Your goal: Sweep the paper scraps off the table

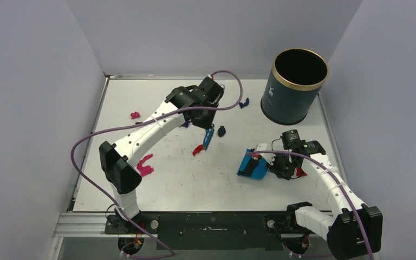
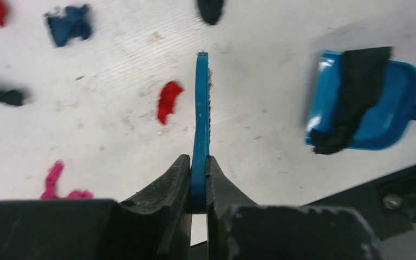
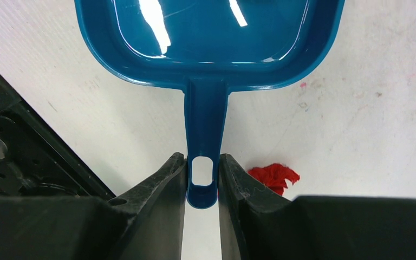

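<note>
My left gripper point(image 1: 208, 128) point(image 2: 199, 160) is shut on the small blue hand brush point(image 1: 209, 137) point(image 2: 201, 108), which hangs over the middle of the table point(image 1: 195, 184). A red paper scrap point(image 1: 197, 149) point(image 2: 168, 101) lies just left of the brush. A black scrap point(image 1: 222, 130) point(image 2: 211, 10) lies beyond it. My right gripper point(image 1: 281, 165) point(image 3: 201, 179) is shut on the handle of the blue dustpan point(image 1: 253, 165) point(image 3: 206, 43), which is held a little above the table. A black piece point(image 2: 352, 103) lies across the pan. Another red scrap point(image 3: 273, 177) lies beside my right fingers.
Magenta scraps point(image 1: 145, 166) point(image 1: 135, 115) lie at the left. A dark blue scrap point(image 1: 244, 103) lies near the dark bin with a gold rim point(image 1: 295, 85) at the back right. Walls close in the table on three sides.
</note>
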You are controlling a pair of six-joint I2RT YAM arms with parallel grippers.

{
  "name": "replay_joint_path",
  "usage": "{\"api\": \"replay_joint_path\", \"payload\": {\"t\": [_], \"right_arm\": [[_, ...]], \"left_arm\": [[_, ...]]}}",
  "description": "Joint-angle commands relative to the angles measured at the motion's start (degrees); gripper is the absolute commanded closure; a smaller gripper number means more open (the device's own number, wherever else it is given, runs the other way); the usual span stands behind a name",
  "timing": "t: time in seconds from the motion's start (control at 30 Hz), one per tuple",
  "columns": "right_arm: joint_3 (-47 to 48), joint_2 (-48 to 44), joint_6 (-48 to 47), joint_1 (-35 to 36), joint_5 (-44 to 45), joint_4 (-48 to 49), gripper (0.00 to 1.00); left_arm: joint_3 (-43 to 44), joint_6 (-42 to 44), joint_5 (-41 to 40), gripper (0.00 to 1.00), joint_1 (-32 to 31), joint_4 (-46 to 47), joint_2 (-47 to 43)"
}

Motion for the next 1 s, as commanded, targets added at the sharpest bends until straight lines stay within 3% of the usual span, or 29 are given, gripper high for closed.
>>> {"api": "replay_joint_path", "payload": {"t": [0.0,0.17,0.33,0.67,0.97], "right_arm": [[2.3,1.9,4.0,4.5,0.4,3.3,0.95],[2.3,4.6,12.6,13.0,5.7,9.1,0.95],[4.9,11.9,18.6,17.0,6.8,12.2,0.95],[3.9,19.7,24.3,25.2,11.9,17.2,0.95],[6.1,23.8,24.3,26.2,10.1,16.9,0.95]], "left_arm": [[-2.9,5.0,-10.5,1.0,5.0,-7.0,-3.1],[-8.9,7.2,-14.9,1.0,9.4,-1.9,-3.5],[-10.8,7.4,-15.2,1.0,10.5,-0.5,1.2],[-12.5,5.8,-2.6,1.0,10.0,4.1,6.3],[-12.1,3.3,9.8,1.0,6.8,8.0,7.9]]}}
